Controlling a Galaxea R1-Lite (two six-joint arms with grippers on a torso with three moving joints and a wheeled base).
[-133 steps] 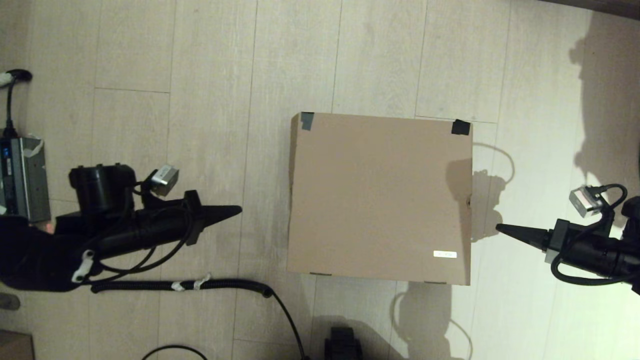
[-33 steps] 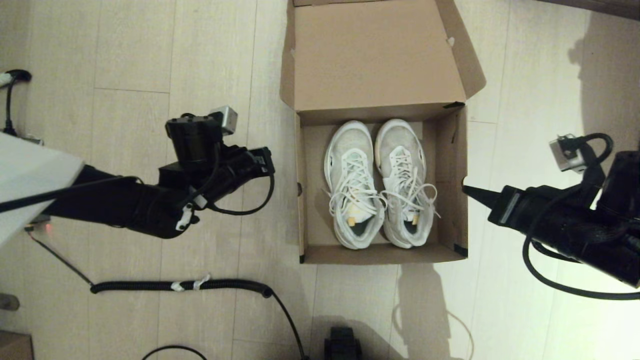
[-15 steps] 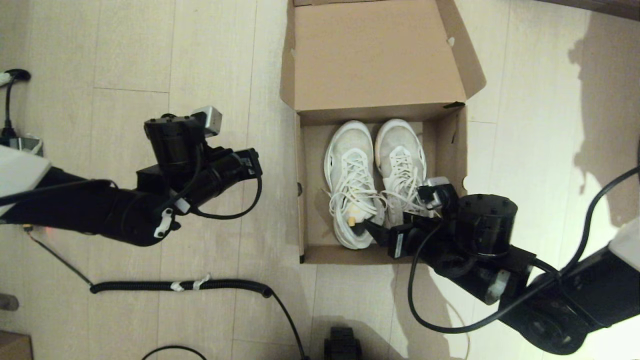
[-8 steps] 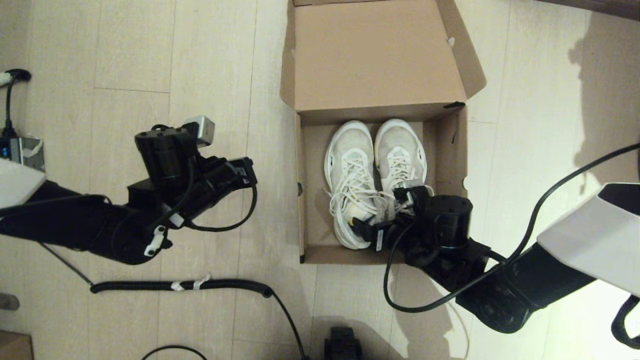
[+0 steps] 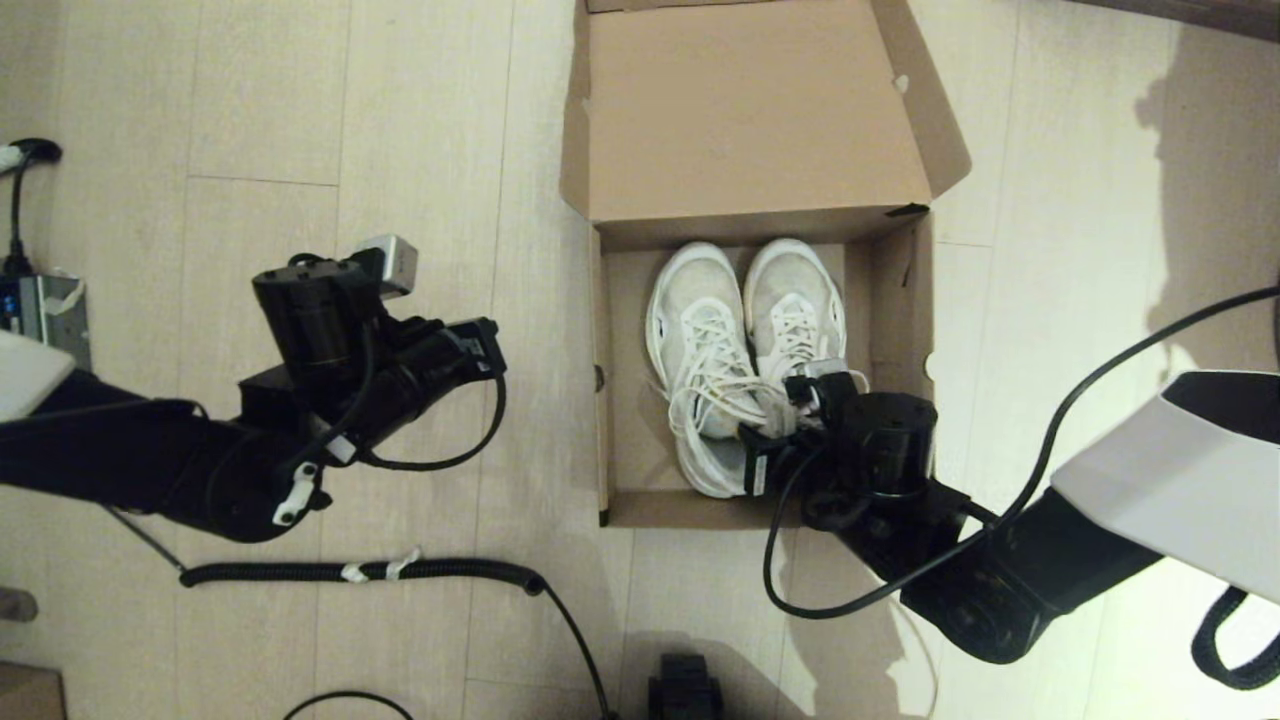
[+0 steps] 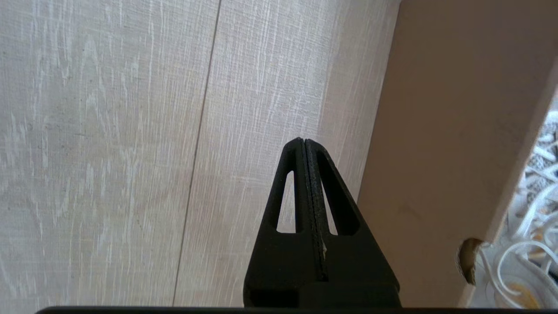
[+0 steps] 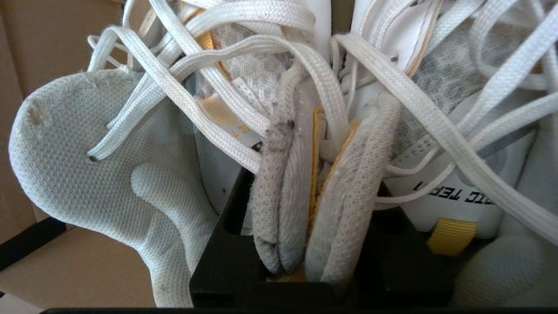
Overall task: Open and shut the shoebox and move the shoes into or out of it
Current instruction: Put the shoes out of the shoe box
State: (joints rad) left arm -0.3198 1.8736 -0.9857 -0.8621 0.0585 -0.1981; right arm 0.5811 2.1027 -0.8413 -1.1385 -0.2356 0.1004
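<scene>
The brown shoebox (image 5: 603, 420) stands open on the floor, its lid (image 5: 750, 110) folded back on the far side. Both white sneakers (image 5: 700, 330) lie inside side by side, toes toward the lid. My right gripper (image 5: 765, 445) reaches into the near end of the box and is shut on the shoes' inner heel collars (image 7: 279, 196), pinching the two together with some laces between its black fingers (image 7: 231, 213). My left gripper (image 6: 304, 141) is shut on nothing, low over the floor just outside the box's left wall (image 6: 444, 131).
A coiled black cable (image 5: 380, 572) runs across the floor near the robot, left of the box. A grey device (image 5: 40, 310) sits at the far left edge and a black part (image 5: 685, 690) at the bottom middle. Bare wood floor lies either side of the box.
The lid was closed at first and now stands open. My right gripper went into the box and shut on the heel collars; the shoes shifted slightly. The left arm drew back leftward.
</scene>
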